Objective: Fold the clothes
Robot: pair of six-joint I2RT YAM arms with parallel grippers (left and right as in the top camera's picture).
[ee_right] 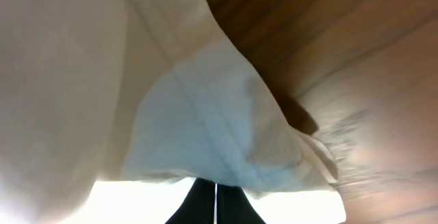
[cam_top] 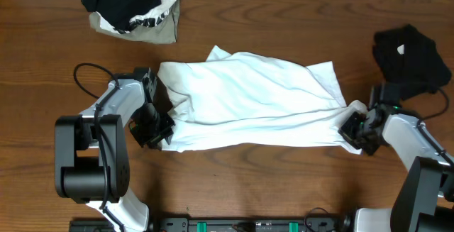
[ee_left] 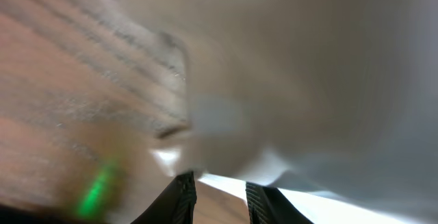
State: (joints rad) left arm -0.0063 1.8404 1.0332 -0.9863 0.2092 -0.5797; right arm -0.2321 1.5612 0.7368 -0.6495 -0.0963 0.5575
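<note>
White T-shirt lies spread across the middle of the bench, long axis side to side, rumpled, with a fold ridge along its near edge and one corner poking up at the far left. The cloth looks pulled fairly straight along its near edge between the two claws. No print visible on it from overhead.

Right claw is at the shirt's right end. In the right wrist view its jaws are pressed together with a hemmed corner of the white cloth bunched right at the tips, so it is clamped on the shirt. A small tuft of white shows just beside that claw from overhead.

Left claw is at the shirt's left end, near corner, with cloth touching or overlapping it. The left wrist view is heavily blurred. The fingers stand a bit apart, with pale cloth filling the frame past them and wood grain to one side. Can't tell if cloth is pinched between them.

Heap of clothes sits beyond the shirt's far left corner, well apart from it, with black on top, white with black print under that and an olive-grey piece at the bottom. Black garment lies past the shirt's right end, crumpled and just beyond the right claw, not touching the shirt.

A cable loops off the left arm, left of the shirt.
</note>
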